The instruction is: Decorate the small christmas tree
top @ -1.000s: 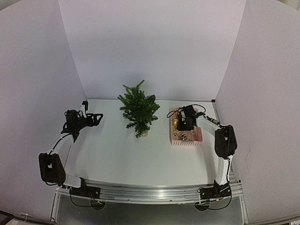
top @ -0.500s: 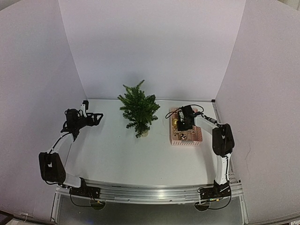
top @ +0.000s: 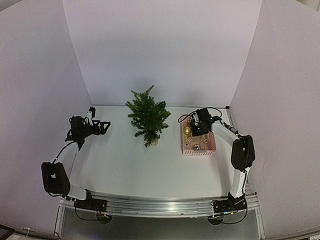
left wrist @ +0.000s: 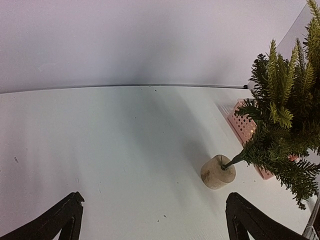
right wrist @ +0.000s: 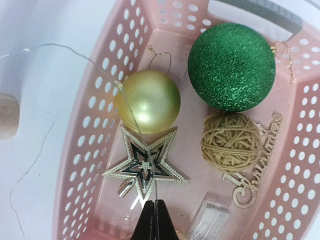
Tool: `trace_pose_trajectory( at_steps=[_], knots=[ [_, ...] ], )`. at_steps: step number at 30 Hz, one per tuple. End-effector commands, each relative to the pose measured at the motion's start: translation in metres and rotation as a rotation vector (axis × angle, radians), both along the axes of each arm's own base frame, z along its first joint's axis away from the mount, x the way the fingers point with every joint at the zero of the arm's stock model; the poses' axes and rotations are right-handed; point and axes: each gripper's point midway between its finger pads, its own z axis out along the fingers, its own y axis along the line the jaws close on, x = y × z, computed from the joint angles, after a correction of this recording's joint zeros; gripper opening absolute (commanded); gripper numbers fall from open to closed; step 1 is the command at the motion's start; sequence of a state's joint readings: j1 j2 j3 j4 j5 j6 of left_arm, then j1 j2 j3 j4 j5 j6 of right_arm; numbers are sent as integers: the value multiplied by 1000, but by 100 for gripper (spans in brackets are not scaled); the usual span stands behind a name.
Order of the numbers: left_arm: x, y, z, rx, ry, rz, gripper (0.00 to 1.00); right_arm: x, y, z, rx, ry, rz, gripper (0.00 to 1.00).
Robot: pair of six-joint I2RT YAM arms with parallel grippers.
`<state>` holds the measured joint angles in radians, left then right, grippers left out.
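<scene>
The small christmas tree (top: pixel 148 120) stands mid-table on a pale pot (left wrist: pixel 218 172), and its branches (left wrist: pixel 285 125) fill the right of the left wrist view. My right gripper (right wrist: pixel 156 202) hangs over the pink basket (top: pixel 212 145), shut on a thin wire (right wrist: pixel 50 45). That wire runs up across a silver star (right wrist: pixel 146 167) and a gold ball (right wrist: pixel 149 101), then over the basket wall (right wrist: pixel 100 125) onto the table. My left gripper (left wrist: pixel 154 200) is open and holds nothing. It hovers left of the tree, as the top view shows (top: pixel 106 125).
The basket also holds a green glitter ball (right wrist: pixel 231 66), a twine ball (right wrist: pixel 231 141), a glittery script ornament (right wrist: pixel 255 180) and a clear box (right wrist: pixel 207 220). The pot's edge (right wrist: pixel 7 115) shows left of the basket. White walls enclose the table on three sides.
My right gripper has shut on the wire and drawn back a little toward the basket's far end. The left arm has not moved.
</scene>
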<state>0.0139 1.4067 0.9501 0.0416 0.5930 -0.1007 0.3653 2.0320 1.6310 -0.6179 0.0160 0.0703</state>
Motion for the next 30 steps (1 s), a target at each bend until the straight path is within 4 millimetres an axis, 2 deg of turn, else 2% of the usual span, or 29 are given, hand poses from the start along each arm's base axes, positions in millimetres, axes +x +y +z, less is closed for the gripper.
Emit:
trace_pose_trajectory(
  at_steps=[1,7,12,16,25,30],
  knots=[
    [4,-5,27,9,-73,-38,100,-4,-1,50,16,-86,15,0],
    [3,-8,31,3,-84,-57,100,-5,-1,82,36,-148,20,0],
    [0,-9,33,0,-90,-67,100,-7,0,121,69,-223,34,0],
    [0,-10,36,-3,-101,-73,100,-11,5,160,125,-293,61,0],
    [-2,-11,40,-4,-121,-82,100,-21,2,251,197,-483,56,0],
    [-4,-12,41,-8,-125,-83,100,-22,-12,304,182,-614,3,0]
  ],
)
